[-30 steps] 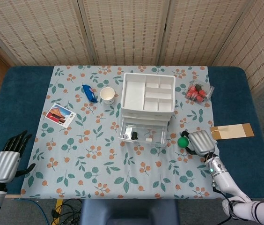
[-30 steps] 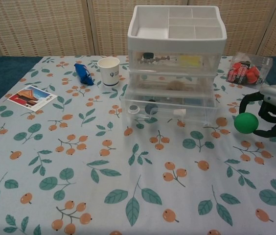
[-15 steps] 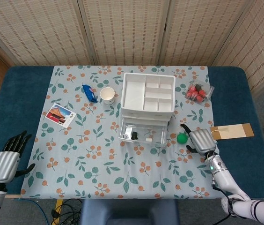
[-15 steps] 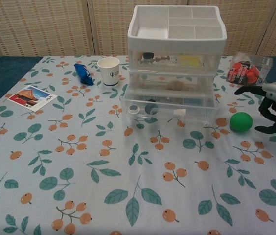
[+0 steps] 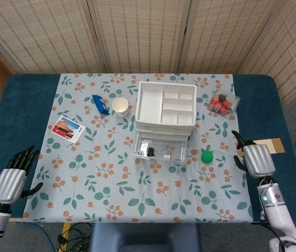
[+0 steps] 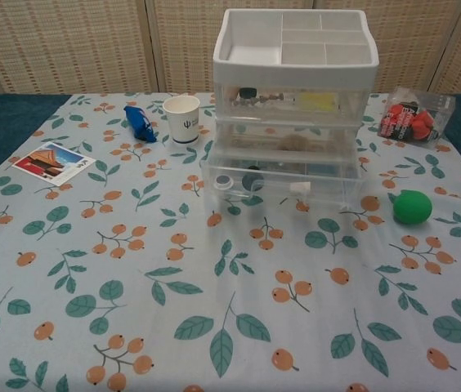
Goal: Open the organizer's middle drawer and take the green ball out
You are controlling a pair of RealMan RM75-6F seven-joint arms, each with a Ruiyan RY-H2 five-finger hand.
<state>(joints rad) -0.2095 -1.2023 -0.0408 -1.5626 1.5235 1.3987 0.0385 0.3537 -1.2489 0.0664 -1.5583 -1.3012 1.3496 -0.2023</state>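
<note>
Resting on the floral-clothed worktop [image 5: 111,173], the small green ball [image 6: 412,207] sits just right of our white-and-clear plastic drawer organizer [image 5: 165,122], whose lower drawer is out. Both our right hand [image 5: 255,159] and left hand [image 5: 12,178] are spread, holding nothing. Any print on the white paper cup [image 6: 182,118] is too small to read.

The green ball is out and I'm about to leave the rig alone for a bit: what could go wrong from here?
1. The green ball lies loose on the tablecloth, held by neither robot hand, so a bump could set it rolling.
2. One organizer drawer juts out open towards the table front; a passing arm could catch it.
3. The right robot hand is moving, open, beside the ball; a careless move could knock it.
</note>
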